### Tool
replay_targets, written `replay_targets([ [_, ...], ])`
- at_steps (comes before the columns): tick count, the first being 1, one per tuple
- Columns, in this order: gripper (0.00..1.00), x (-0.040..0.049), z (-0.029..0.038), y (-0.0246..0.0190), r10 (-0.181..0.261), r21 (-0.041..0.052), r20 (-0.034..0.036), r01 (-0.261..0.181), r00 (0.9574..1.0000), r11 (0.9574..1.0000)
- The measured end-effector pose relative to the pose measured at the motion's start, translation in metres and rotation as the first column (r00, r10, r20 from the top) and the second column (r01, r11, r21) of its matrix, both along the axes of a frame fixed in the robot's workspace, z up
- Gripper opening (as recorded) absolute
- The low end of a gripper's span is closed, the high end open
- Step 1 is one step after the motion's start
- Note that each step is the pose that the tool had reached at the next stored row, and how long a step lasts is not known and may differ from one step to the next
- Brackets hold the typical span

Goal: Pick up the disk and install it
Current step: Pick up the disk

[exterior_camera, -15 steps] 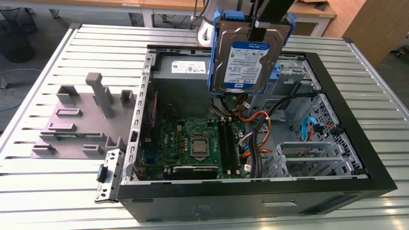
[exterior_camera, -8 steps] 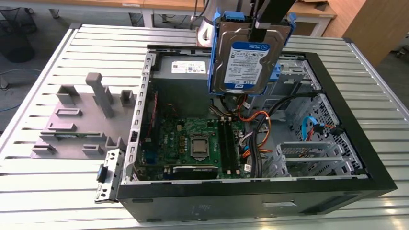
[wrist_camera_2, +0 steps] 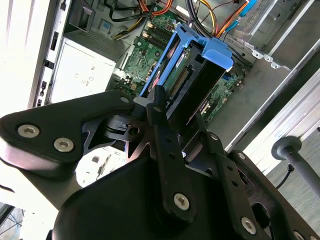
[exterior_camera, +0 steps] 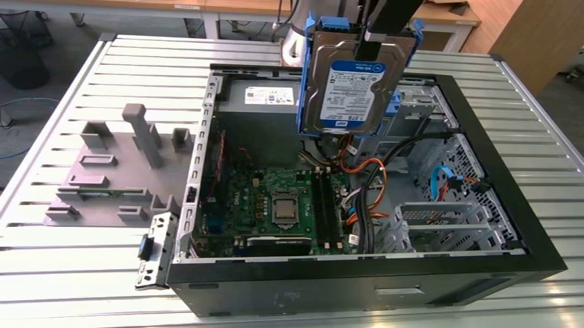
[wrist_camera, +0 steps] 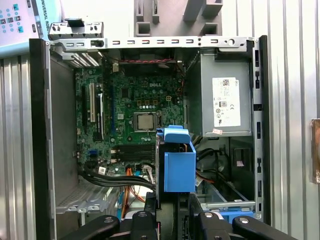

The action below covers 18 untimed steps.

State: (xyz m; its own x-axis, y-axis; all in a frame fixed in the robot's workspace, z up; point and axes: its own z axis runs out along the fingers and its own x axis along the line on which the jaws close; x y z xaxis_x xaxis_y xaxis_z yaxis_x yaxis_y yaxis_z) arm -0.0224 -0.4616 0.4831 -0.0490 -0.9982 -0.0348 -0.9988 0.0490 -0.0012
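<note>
gripper (wrist_camera_2: 179, 122) clamped on the disk (exterior_camera: 351, 89). Disk is airborne, hanging on edge over the far part of the open PC case (exterior_camera: 347, 280) on the worktop (exterior_camera: 82, 287).

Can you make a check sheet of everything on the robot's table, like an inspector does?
Surface: slatted metal table holding an open case.
Job's things: disk in its blue carrier, held in the air above the case, not installed yet.
Clutter: grey block on the table, at the exterior view's left of the case.
Gripper: gripper shut on the disk.
Cables: orange, black and blue cables loose inside the case, beside the motherboard.
Surroundings: desks behind the table.
</note>
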Motion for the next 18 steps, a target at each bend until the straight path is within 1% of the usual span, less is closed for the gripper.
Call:
replay_targets([
  [5, 0.35, 0.0000, 0.0000, -0.0019, 0.000, 0.0000, 0.0000, 0.000, 1.0000, 1.0000],
  [9, 0.35, 0.0000, 0.0000, -0.0025, 0.000, 0.0000, 0.0000, 0.000, 1.0000, 1.0000],
  [14, 0.35, 0.0000, 0.0000, -0.0069, 0.000, 0.0000, 0.0000, 0.000, 1.0000, 1.0000],
  [18, 0.35, 0.0000, -0.0001, -0.0116, 0.000, -0.0001, 0.0000, 0.000, 1.0000, 1.0000],
])
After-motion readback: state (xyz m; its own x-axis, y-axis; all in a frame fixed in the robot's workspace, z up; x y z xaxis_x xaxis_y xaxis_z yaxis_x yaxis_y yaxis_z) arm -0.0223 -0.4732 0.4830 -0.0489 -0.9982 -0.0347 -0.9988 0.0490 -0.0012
